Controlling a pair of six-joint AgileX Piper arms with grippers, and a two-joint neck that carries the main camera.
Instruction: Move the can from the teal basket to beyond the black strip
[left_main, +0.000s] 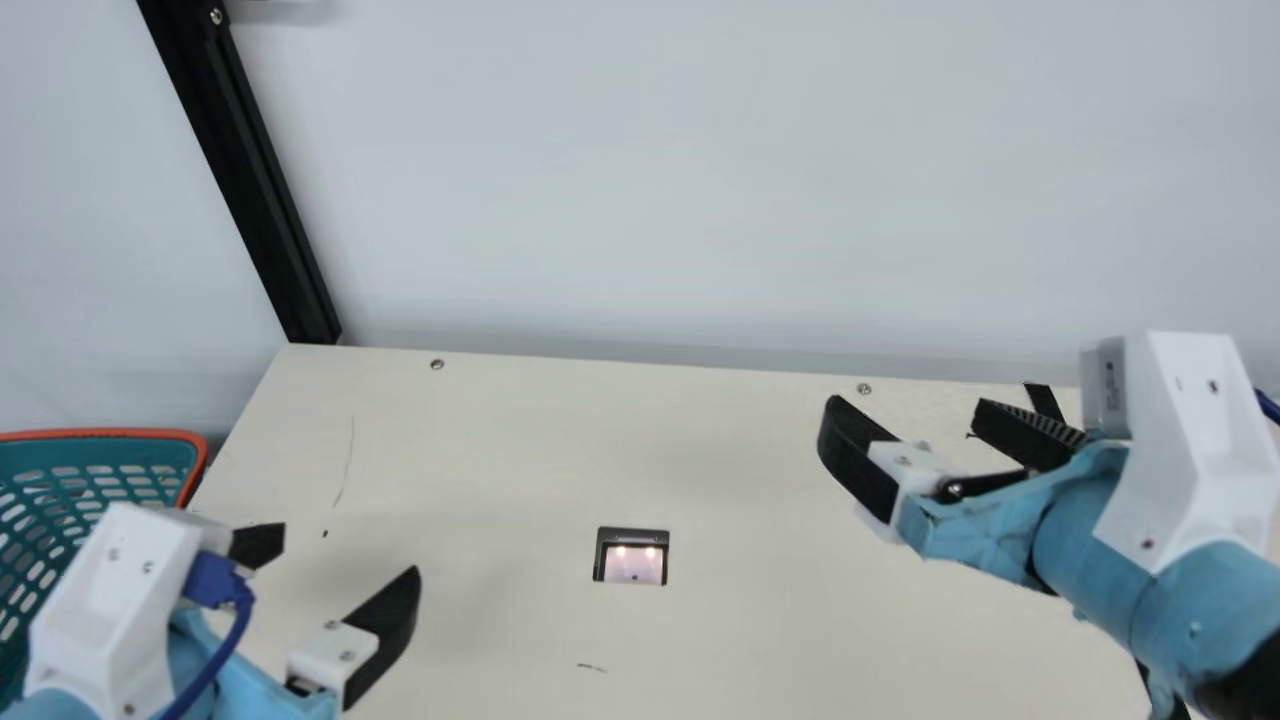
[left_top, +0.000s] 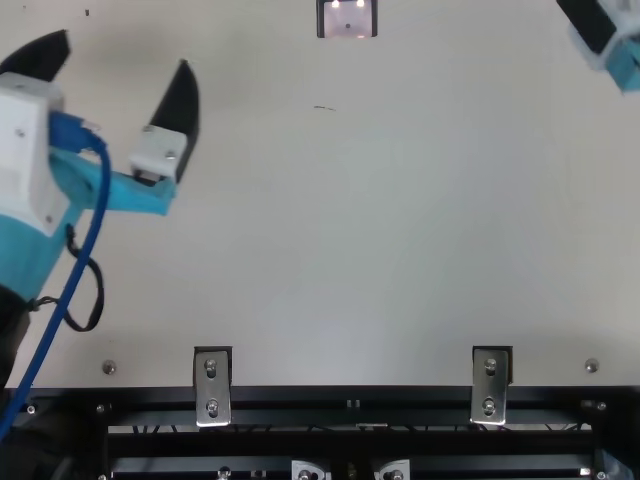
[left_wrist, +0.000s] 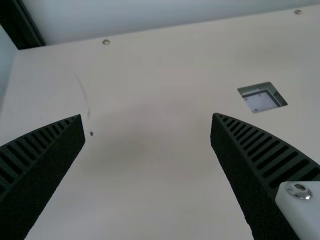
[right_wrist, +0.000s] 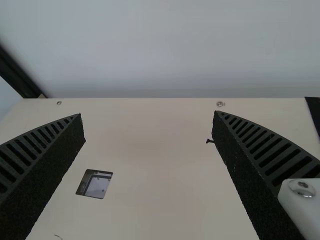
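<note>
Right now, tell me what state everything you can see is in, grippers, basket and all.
Left gripper: open, empty.
Right gripper: open, empty.
Teal basket: upright, open-topped.
Black strip: lying flat on the table.
Square cutout: uncovered.

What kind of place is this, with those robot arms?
Probably a robot lab or workshop. There's a left pincer and a right pincer over a cream table, with metal brackets screwed on along its edge.

Cream table (left_main: 500, 450), pale grey walls (left_main: 650, 180) behind it, black upright post (left_main: 250, 180) at its far left corner
</note>
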